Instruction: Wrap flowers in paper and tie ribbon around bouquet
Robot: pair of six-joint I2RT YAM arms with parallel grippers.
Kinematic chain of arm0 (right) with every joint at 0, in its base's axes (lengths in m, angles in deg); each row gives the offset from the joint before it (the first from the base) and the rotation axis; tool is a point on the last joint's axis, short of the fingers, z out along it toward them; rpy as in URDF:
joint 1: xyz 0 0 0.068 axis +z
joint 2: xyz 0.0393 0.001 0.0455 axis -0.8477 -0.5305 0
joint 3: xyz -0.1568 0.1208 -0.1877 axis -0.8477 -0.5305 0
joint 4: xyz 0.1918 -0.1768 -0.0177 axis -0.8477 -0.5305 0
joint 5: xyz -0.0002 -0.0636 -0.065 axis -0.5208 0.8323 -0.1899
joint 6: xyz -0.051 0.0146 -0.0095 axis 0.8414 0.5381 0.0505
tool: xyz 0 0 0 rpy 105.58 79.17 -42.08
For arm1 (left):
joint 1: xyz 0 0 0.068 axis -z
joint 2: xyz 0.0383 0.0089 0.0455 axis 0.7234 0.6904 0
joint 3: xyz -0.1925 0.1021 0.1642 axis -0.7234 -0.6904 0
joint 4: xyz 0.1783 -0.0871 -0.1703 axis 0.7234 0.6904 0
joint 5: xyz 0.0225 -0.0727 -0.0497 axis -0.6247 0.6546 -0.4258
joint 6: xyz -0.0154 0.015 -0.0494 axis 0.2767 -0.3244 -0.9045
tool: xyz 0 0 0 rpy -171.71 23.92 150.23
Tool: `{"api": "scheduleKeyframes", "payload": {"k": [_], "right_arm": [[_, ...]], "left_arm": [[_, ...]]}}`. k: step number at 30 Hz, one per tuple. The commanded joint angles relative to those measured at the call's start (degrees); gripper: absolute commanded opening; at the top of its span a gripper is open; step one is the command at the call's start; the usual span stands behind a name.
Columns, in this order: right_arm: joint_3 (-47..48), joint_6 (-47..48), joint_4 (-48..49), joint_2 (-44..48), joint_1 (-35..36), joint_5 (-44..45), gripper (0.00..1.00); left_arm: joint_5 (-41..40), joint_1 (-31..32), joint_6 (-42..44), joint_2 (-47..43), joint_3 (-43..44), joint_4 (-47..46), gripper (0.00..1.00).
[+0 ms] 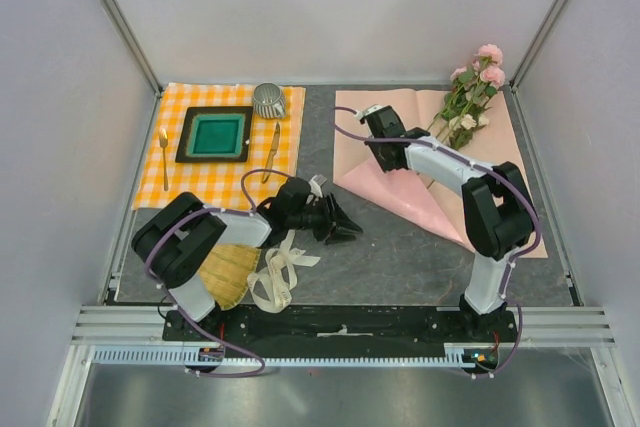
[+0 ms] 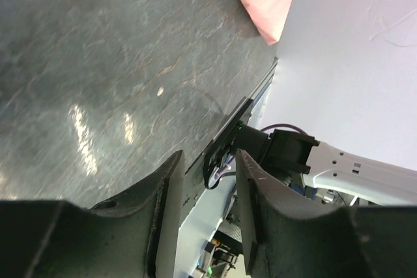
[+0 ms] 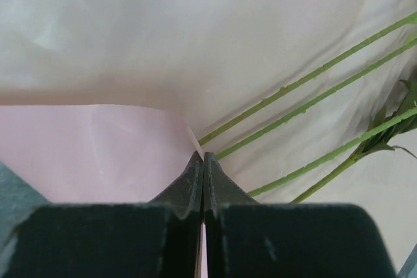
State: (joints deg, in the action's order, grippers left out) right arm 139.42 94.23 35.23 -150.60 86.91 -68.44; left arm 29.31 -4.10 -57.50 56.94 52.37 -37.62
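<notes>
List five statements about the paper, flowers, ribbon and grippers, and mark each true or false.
1. The flowers lie on the paper. True.
2. The right gripper is open above the stems. False: its fingers are shut on the paper's edge.
3. The left gripper holds the ribbon. False: its fingers are apart and empty; the ribbon lies on the table.
4. A metal cup stands on the checked cloth. True.
5. The ribbon is tied around the flowers. False: it lies loose, away from them.
</notes>
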Motion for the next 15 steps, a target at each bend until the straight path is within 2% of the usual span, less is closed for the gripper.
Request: {"api": "scheduleKeyframes", "payload": {"k": [1,15], "right_arm": [[5.77,4.03,-1.03,-3.79,-2.23,-3.49,0.00],[9.20,8.15,3.54,-8.19,-6.27,-9.73,0.00]], "left_arm": [[2.02,0.04,-0.59,3.48,6.24,-0.85,0.42],[-0.61,-4.70,1.25,12.62,20.31,5.03,0.34]]}}
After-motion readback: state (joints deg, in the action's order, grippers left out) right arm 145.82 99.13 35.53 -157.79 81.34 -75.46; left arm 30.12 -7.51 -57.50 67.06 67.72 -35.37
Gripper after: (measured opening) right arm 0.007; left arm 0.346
